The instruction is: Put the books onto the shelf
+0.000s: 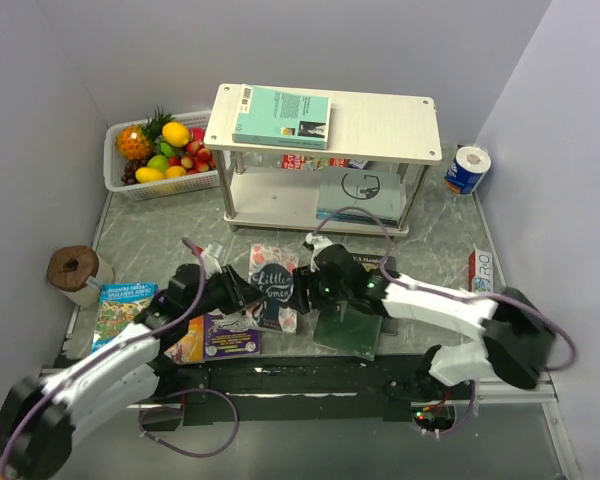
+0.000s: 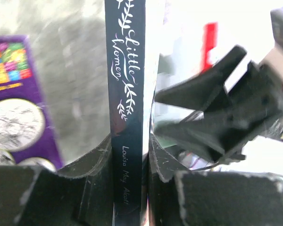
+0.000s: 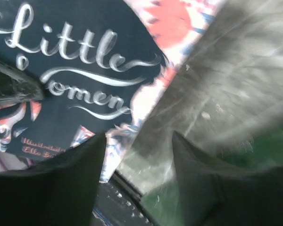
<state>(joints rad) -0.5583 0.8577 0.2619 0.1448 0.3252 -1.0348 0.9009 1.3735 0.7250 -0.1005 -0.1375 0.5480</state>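
A dark "Little Women" book [image 1: 276, 285] is held up above the table in front of the shelf [image 1: 380, 125]. My left gripper [image 1: 248, 290] is shut on it, with the spine [image 2: 126, 70] squeezed between the fingers [image 2: 96, 165]. My right gripper [image 1: 315, 280] hovers at the book's right side, open, with nothing between its fingers [image 3: 80, 160]; the cover [image 3: 70, 61] fills the left part of its view. A teal book [image 1: 280, 115] lies on the top board. A pale book with a dark circle [image 1: 355, 190] is on the lower tier. A dark green book [image 1: 350, 332], a purple book [image 1: 230, 335] and a blue children's book [image 1: 125, 305] lie flat on the table.
A white fruit basket [image 1: 160, 150] sits left of the shelf. A brown roll [image 1: 77, 268] stands at the left edge and a blue-and-white roll [image 1: 468, 168] at the back right. A white-and-red carton [image 1: 480, 270] lies at the right. Walls close in on both sides.
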